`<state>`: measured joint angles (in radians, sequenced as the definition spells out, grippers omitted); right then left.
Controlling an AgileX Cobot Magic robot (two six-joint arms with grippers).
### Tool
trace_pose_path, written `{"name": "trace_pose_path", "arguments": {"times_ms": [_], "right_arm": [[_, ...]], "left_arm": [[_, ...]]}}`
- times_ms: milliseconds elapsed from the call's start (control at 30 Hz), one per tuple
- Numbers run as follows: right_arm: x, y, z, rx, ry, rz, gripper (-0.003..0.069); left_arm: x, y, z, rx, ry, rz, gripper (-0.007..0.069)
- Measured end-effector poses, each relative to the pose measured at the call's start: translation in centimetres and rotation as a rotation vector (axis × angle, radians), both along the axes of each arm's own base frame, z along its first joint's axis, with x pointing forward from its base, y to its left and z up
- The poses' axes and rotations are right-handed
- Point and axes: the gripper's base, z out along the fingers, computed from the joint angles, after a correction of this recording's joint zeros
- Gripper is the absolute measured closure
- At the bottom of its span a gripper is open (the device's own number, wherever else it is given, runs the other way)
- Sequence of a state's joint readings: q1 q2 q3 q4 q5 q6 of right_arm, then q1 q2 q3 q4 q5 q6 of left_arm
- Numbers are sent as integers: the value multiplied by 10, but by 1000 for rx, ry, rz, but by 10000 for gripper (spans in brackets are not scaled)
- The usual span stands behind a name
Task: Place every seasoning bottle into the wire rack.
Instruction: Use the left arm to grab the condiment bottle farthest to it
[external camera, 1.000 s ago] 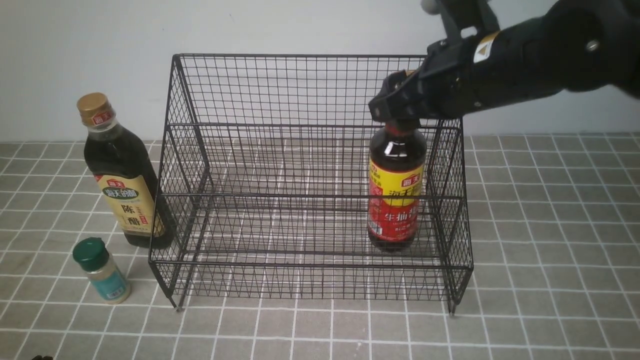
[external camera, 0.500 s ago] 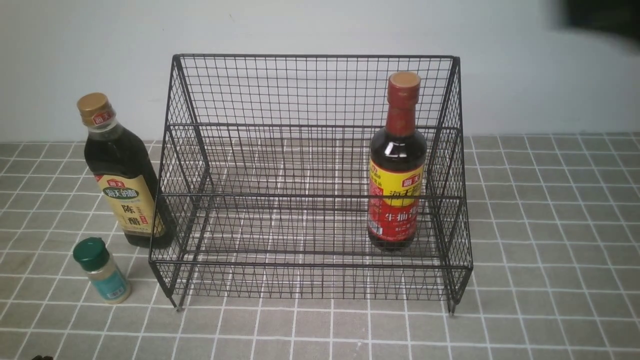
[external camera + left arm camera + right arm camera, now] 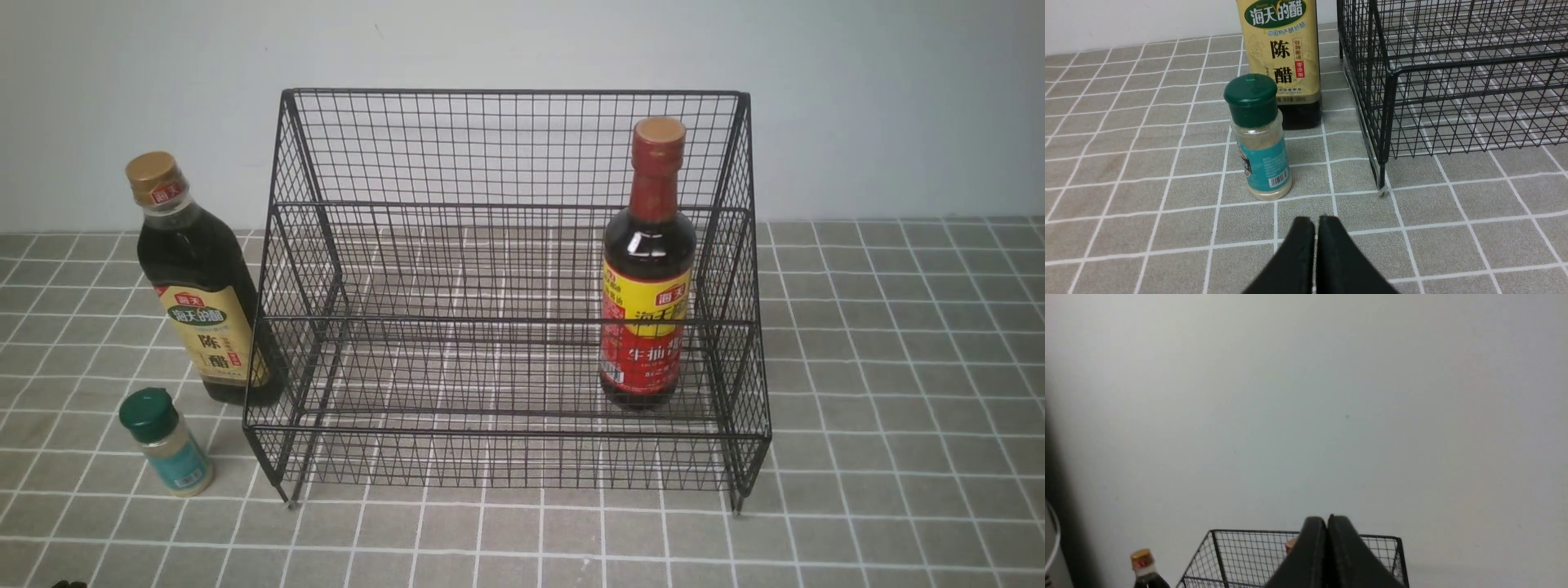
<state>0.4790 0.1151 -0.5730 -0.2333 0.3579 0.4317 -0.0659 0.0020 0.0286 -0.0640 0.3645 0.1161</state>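
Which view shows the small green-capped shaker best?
The left wrist view: the shaker stands close and whole, with its cap, teal label and barcode plain to see. The front view shows it whole but small, on the tiles left of the rack. The right wrist view does not show it.

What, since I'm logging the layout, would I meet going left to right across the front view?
shaker → left side of the rack → red-neck bottle → right side of the rack. The gold-cap bottle is left out, since it overlaps both the shaker and the rack sideways.
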Motion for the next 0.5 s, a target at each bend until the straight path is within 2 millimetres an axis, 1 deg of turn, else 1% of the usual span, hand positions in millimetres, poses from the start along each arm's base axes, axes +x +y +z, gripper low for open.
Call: {"name": "trace_pose_path", "arguments": {"times_ms": [33, 67, 133, 167, 233, 300, 333, 500], "right_arm": [[0, 1, -10, 11, -15, 13, 671], [-2, 1, -14, 22, -38, 19, 671], [-3, 1, -28, 29, -51, 28, 671], [-4, 1, -29, 32, -57, 30, 671], [-1, 3, -44, 26, -45, 33, 671], [1, 4, -47, 21, -35, 33, 671], [3, 5, -53, 13, -19, 33, 671], [7, 7, -61, 2, -3, 36, 671]], "left_arm": [[0, 0, 0, 0, 0, 0, 631], [0, 0, 0, 0, 0, 0, 631], [0, 0, 0, 0, 0, 0, 631], [0, 0, 0, 0, 0, 0, 631], [0, 0, 0, 0, 0, 0, 631], [0, 0, 0, 0, 0, 0, 631], [0, 0, 0, 0, 0, 0, 631], [0, 0, 0, 0, 0, 0, 631]]}}
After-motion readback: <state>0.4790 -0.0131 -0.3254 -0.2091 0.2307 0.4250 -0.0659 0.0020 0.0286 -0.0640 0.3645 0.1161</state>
